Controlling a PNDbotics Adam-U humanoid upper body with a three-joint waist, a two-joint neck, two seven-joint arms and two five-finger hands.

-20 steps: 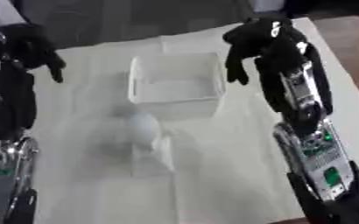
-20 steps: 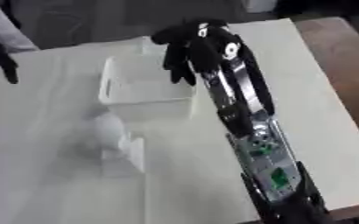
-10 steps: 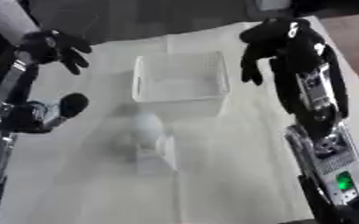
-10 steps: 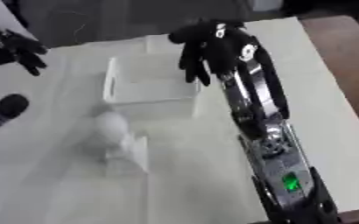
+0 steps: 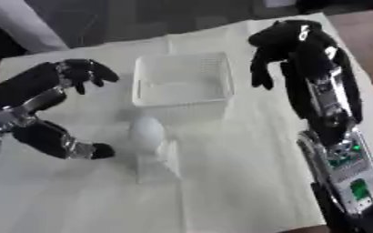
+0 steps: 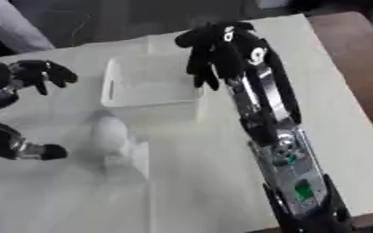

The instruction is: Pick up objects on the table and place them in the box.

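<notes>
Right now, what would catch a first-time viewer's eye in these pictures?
The robot's black right hand, fingers curled and drooping, hangs by the right rim of the white see-through plastic box at the table's middle. The black left hand is open to the left of the box. In front of the box a pale egg-shaped object lies on the white tablecloth.

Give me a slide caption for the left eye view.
Both hands, left and right, hover beside the white box; a white object lies before it.

white-covered table (image 5: 221, 182), dark floor (image 5: 142, 18) beyond
</notes>
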